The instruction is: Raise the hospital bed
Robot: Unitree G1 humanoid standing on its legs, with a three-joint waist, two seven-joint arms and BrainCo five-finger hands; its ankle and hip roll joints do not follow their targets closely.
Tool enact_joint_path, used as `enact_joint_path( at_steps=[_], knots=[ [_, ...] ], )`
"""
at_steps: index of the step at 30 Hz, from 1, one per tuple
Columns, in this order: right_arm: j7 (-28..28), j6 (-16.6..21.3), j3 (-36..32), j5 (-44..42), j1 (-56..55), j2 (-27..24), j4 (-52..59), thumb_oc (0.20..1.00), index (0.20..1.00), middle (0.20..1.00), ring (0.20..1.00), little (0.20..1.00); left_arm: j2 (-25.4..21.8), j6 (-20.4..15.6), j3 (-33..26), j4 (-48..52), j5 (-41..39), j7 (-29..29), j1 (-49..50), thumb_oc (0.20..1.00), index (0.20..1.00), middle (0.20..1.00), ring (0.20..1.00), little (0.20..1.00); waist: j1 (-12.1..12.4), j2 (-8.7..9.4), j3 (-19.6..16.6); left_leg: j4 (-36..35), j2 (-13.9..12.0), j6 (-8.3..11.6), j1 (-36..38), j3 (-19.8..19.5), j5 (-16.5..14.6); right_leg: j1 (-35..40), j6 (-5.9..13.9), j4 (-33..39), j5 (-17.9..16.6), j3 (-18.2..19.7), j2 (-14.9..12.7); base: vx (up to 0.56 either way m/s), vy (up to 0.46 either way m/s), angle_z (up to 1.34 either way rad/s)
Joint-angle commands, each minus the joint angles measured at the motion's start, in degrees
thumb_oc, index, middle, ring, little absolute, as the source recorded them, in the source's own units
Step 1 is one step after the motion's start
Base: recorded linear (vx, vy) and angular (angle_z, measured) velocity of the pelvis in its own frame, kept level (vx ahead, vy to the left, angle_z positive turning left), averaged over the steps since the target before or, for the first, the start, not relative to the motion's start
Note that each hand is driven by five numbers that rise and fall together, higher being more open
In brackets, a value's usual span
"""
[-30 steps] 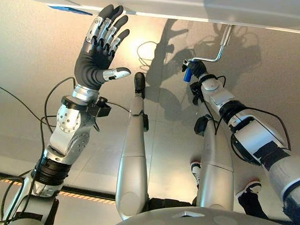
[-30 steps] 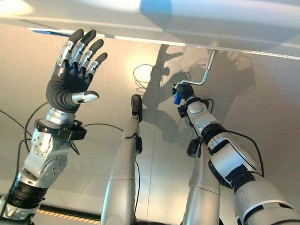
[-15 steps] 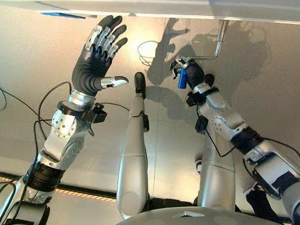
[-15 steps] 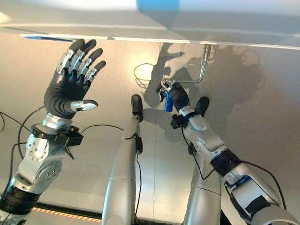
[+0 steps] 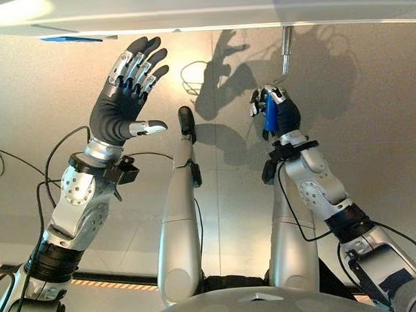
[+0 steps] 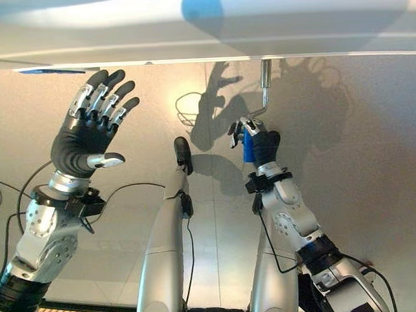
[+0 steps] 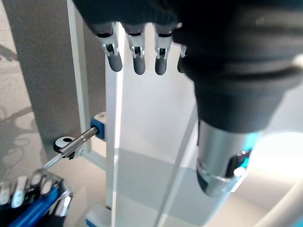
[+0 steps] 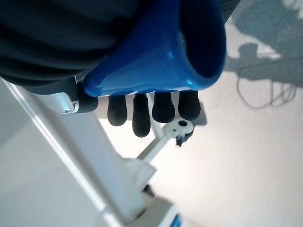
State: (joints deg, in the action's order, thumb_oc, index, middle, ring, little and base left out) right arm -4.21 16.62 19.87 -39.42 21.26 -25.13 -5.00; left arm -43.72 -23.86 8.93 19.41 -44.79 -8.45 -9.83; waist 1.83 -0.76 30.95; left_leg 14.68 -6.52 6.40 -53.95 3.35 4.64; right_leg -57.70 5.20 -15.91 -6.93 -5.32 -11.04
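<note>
Swinging through part of a turn within 1 second, the right hand (image 5: 279, 115) has carried the crank's blue handle (image 5: 270, 117) upward in front of the bed frame (image 5: 202, 18), fingers wrapped round it (cranking seems underway); the left hand (image 5: 126, 90) hovers spread, idle

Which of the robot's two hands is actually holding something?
The right hand: its fingers curl round the blue crank handle, while the left hand is raised with fingers spread, holding nothing.
</note>
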Motion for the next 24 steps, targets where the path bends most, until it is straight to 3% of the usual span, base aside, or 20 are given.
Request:
enact_joint_path(
  at_steps=[1,2,3,6,11,17,19,24],
  knots=[
    [-14.69,17.98,-26.41,-5.51,9.46,-9.64,-10.42,0.2,0.2,0.2,0.2,0.2,0.6,-2.51,-2.23,5.86,-3.23,-2.24,2.03,1.0,1.0,1.0,1.0,1.0,-2.08,-0.56,-1.16,-0.87,0.22,-0.09,3.86,-0.67,-1.25,5.54,4.14,-1.27,4.49,-0.96,0.78,0.01,-0.025,0.05],
    [-14.59,18.09,-26.29,-5.66,9.75,-9.82,-10.81,0.2,0.2,0.2,0.2,0.2,0.67,-2.52,-2.23,5.86,-3.25,-2.25,1.99,1.0,1.0,1.0,1.0,1.0,-2.08,-0.63,-1.16,-0.93,0.2,-0.08,3.87,-0.67,-1.23,5.52,4.13,-1.25,4.49,-0.97,0.8,0.01,-0.051,0.07],
    [-16.69,16.31,-26.77,-4.87,11.11,-12.32,-19.53,0.2,0.2,0.2,0.2,0.2,0.24,-2.38,-1.44,5.82,-3.41,-2.26,1.52,1.0,1.0,1.0,1.0,1.0,-1.8,-0.64,-1.16,-1.08,0.07,-0.05,4.06,-0.8,-1.13,5.56,4.18,-1.31,4.57,-1.16,0.85,0.0,-0.027,0.05],
    [-16.95,14.14,-25.35,-5.95,14.11,-15.94,-30.84,0.2,0.2,0.2,0.2,0.2,-0.81,-2.5,-0.23,5.71,-3.39,-2.21,0.66,1.0,1.0,1.0,1.0,1.0,-1.35,-0.89,-1.16,-1.07,-0.16,0.03,3.95,-1.06,-1.03,5.56,4.17,-1.46,4.63,-1.44,0.75,0.0,-0.025,0.02],
    [-13.89,5.63,-18.19,-4.23,20.04,-23.62,-53.11,0.2,0.2,0.2,0.2,0.2,-3.57,-1.61,3.0,5.96,-2.61,-2.29,-0.36,1.0,1.0,1.0,1.0,1.0,-0.06,-1.8,-1.16,-1.2,-0.3,0.35,3.24,-1.5,-0.62,5.13,4.18,-1.98,4.64,-2.27,0.57,0.0,-0.007,0.0],
    [-8.92,-2.24,-10.34,-1.03,24.39,-26.15,-68.42,0.2,0.2,0.2,0.2,0.2,-5.88,-1.23,7.28,5.37,-2.5,-2.35,-2.86,1.0,1.0,1.0,1.0,1.0,1.25,-2.77,-1.16,-1.47,-0.2,0.51,3.08,-1.7,-0.23,5.23,4.19,-2.22,4.58,-3.1,0.22,0.01,-0.002,0.06],
    [-8.98,-2.83,-10.05,-1.15,24.54,-25.83,-69.26,0.2,0.2,0.2,0.2,0.2,-5.94,-1.1,7.75,5.52,-2.44,-2.33,-2.93,1.0,1.0,1.0,1.0,1.0,1.39,-2.84,-1.16,-1.45,-0.16,0.48,3.1,-1.73,-0.2,5.32,4.19,-2.3,4.62,-3.17,0.18,0.01,-0.002,0.07],
    [-4.09,-7.58,-2.49,8.72,25.73,-22.24,-73.8,0.2,0.2,0.2,0.2,0.2,-5.38,-0.56,9.76,4.41,-3.43,-3.57,-6.25,1.0,1.0,1.0,1.0,1.0,3.05,-3.61,-1.16,-0.86,0.18,0.17,2.52,-2.43,-0.2,5.19,4.12,-2.92,4.83,-3.52,0.16,0.0,0.0,0.01]
  ],
)
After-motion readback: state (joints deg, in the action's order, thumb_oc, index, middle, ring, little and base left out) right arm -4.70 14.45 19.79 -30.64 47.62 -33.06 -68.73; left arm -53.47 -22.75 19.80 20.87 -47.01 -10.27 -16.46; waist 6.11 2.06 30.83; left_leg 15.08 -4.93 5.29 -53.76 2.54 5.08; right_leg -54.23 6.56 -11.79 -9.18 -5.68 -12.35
